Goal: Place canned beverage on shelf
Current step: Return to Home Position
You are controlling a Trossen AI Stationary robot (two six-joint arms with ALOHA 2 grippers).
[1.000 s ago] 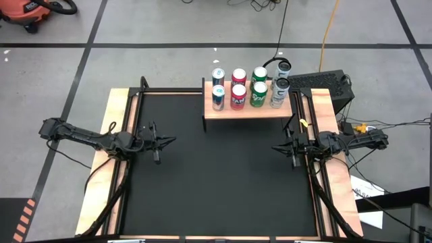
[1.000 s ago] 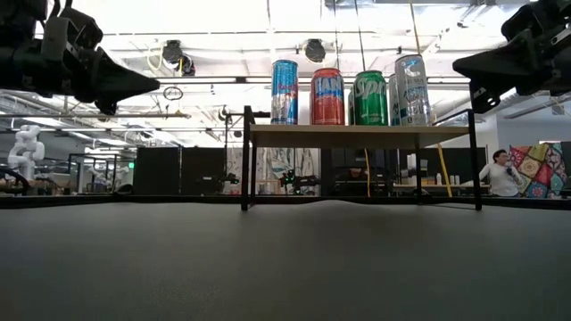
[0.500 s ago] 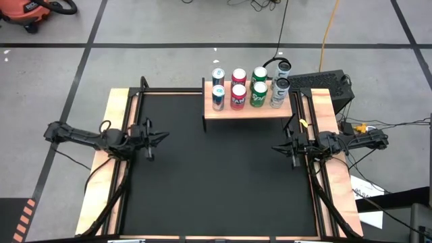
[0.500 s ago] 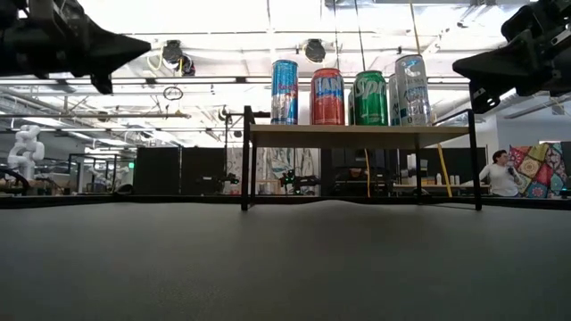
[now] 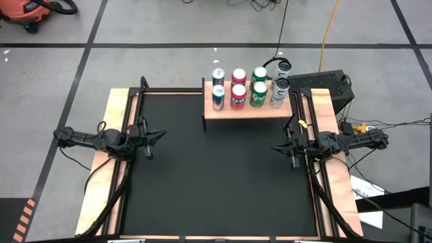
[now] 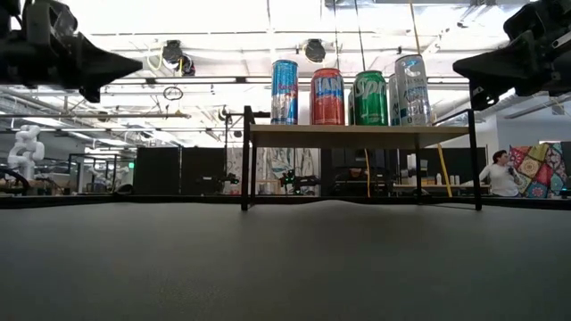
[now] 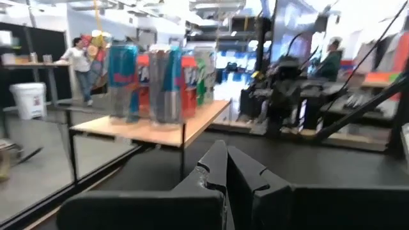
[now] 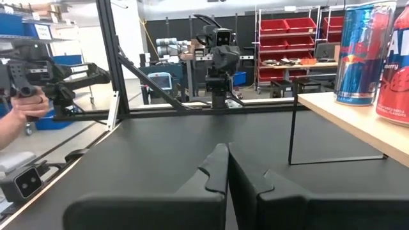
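The shelf (image 5: 246, 109), a wood-grain plank on thin black legs, stands at the table's far edge. Several cans stand upright on it in two rows: blue-silver (image 5: 218, 98), red (image 5: 237, 96), green (image 5: 258, 94) and silver (image 5: 278, 92). They also show in the low view (image 6: 326, 95). My left gripper (image 5: 162, 133) is shut and empty, above the table's left edge. My right gripper (image 5: 274, 147) is shut and empty, above the table's right edge. Both hang well above the table top (image 6: 125, 64), (image 6: 459, 65).
The black table top (image 5: 216, 175) has light wooden side borders (image 5: 101, 182). A black box (image 5: 324, 84) sits behind the shelf's right end. People show in the room beyond the table (image 6: 501, 174); a person's hand (image 8: 22, 118) shows at the left in the right wrist view.
My left gripper has drawn back toward the table's left edge, staying shut and empty. My right gripper and the cans have kept still.
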